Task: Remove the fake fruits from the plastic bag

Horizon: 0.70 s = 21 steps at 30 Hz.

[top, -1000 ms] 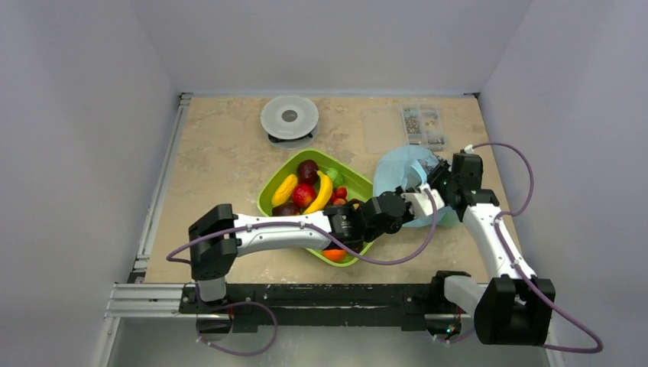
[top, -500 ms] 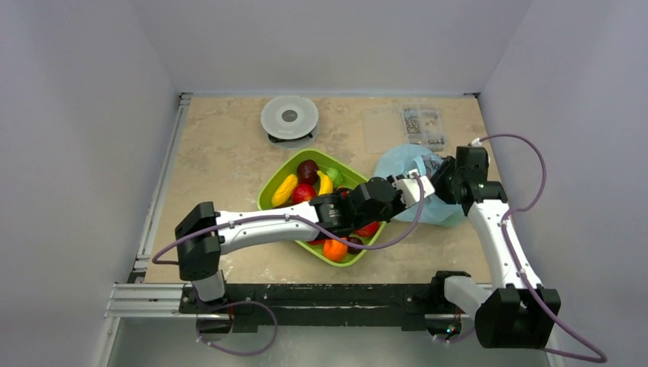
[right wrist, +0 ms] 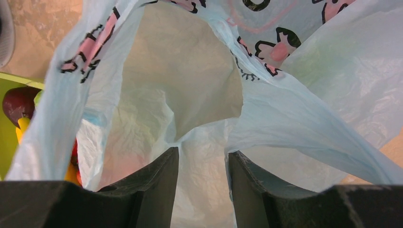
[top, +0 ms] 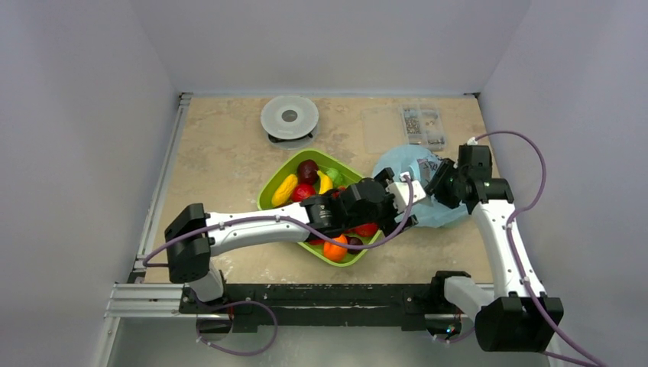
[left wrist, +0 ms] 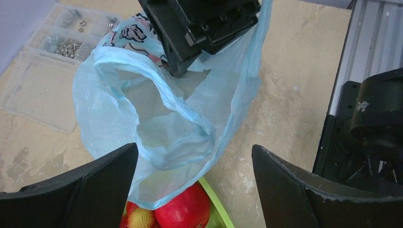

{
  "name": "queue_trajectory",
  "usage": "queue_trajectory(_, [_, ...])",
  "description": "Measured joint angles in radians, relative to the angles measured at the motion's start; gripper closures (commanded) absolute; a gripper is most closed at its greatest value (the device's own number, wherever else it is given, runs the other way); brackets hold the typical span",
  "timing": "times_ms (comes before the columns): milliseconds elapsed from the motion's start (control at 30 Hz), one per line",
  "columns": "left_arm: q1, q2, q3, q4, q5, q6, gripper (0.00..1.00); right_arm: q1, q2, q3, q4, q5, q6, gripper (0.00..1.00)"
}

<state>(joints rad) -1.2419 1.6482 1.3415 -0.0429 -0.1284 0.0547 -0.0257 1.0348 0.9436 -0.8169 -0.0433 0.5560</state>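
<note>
Having sprung apart, left end effector (left wrist: 195, 147) faces the plastic bag (left wrist: 119, 95) (right end effector (right wrist: 203, 152) is part open inside it).

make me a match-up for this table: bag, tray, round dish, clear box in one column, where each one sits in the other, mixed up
Things:
1. plastic bag
2. green tray
3. round white dish
4. clear box

Places:
a. far edge, left of middle
b. mid-table, with fruits in it
c. far edge, right side, small parts inside
d. around the right end effector, mouth open

Pairs: 1-d, 2-b, 3-a, 4-c
</note>
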Motion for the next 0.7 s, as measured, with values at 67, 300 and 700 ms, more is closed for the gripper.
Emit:
queue_trajectory(67, [0.000, 0.027, 0.000, 0.014, -0.012, 0.006, 0.09, 0.000, 0.002, 0.021, -0.024, 0.006, -0.009, 0.54])
queue_trajectory(300, [0.011, 0.171, 0.106, 0.019, -0.148, 0.018, 0.48, 0.000, -0.063, 0.092, -0.112, 0.055, -0.031, 0.41])
queue_trajectory(700, [0.053, 0.176, 0.136, 0.033, -0.204, -0.020, 1.00, 0.002, -0.093, 0.208, -0.186, 0.112, -0.082, 0.28])
